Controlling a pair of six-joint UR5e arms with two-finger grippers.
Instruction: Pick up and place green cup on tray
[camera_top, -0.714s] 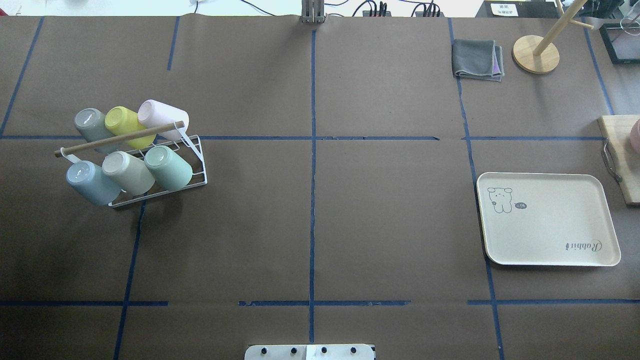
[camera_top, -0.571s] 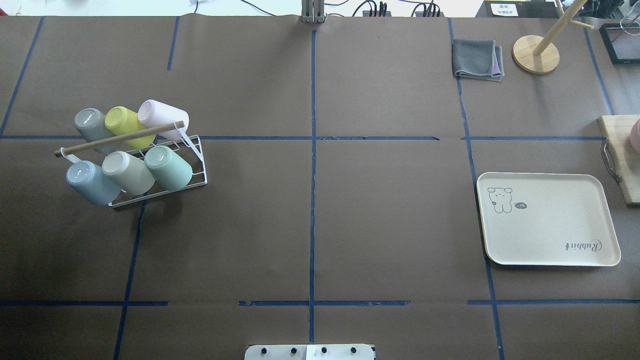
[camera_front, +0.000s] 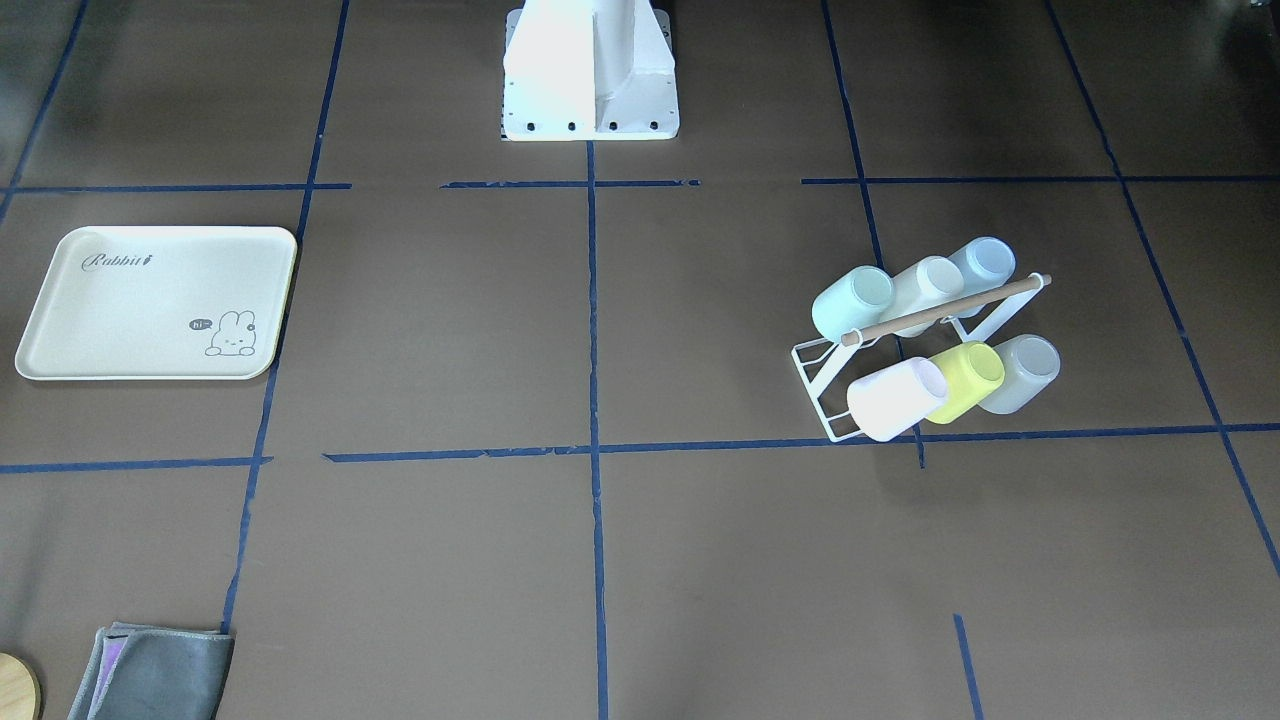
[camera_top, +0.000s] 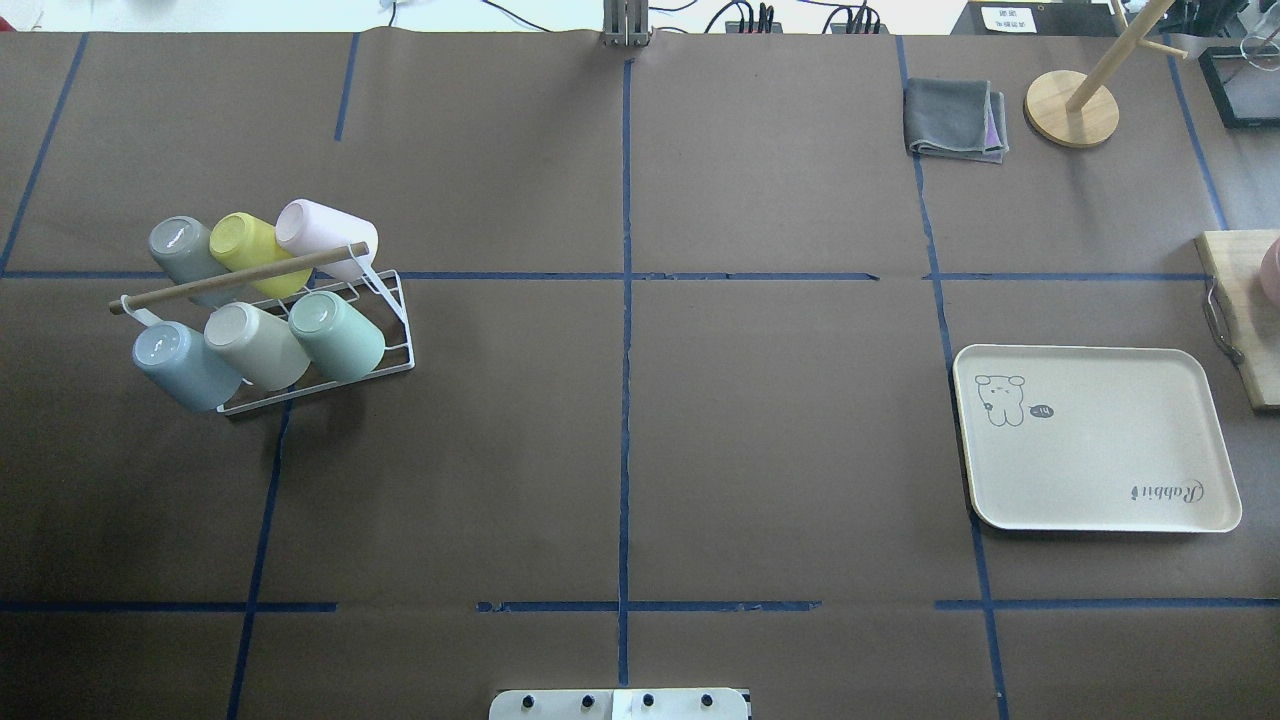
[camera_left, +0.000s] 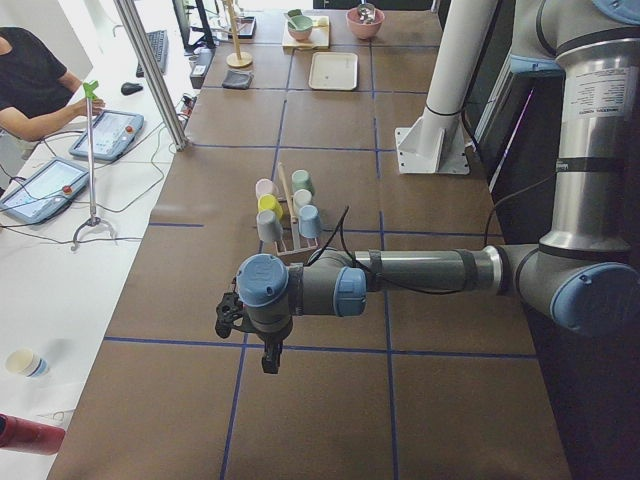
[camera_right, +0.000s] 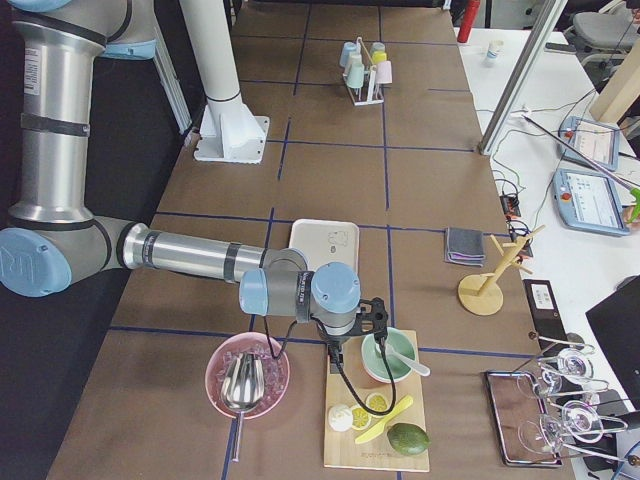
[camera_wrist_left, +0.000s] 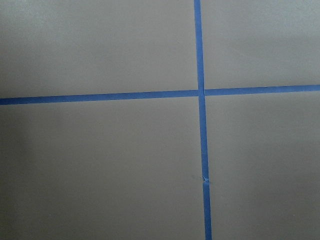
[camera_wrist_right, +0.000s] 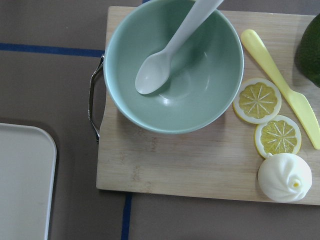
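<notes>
The green cup (camera_top: 338, 335) lies tilted on a white wire rack (camera_top: 398, 345) at the table's left, at the end nearest the centre on the robot's side. It also shows in the front view (camera_front: 852, 302) and the two side views (camera_left: 303, 182) (camera_right: 356, 72). The tray (camera_top: 1095, 437) lies empty at the right, also in the front view (camera_front: 150, 300) and the right wrist view (camera_wrist_right: 22, 180). My left gripper (camera_left: 270, 362) hangs beyond the rack. My right gripper (camera_right: 332, 358) hangs over a wooden board past the tray. I cannot tell if either is open.
Other pastel cups share the rack, among them a yellow cup (camera_top: 245, 245) and a blue cup (camera_top: 178, 362). A wooden board (camera_wrist_right: 200, 165) with a green bowl (camera_wrist_right: 172, 65), a pink bowl (camera_right: 247, 375), a grey cloth (camera_top: 955, 118) and a wooden stand (camera_top: 1072, 108) are near the tray.
</notes>
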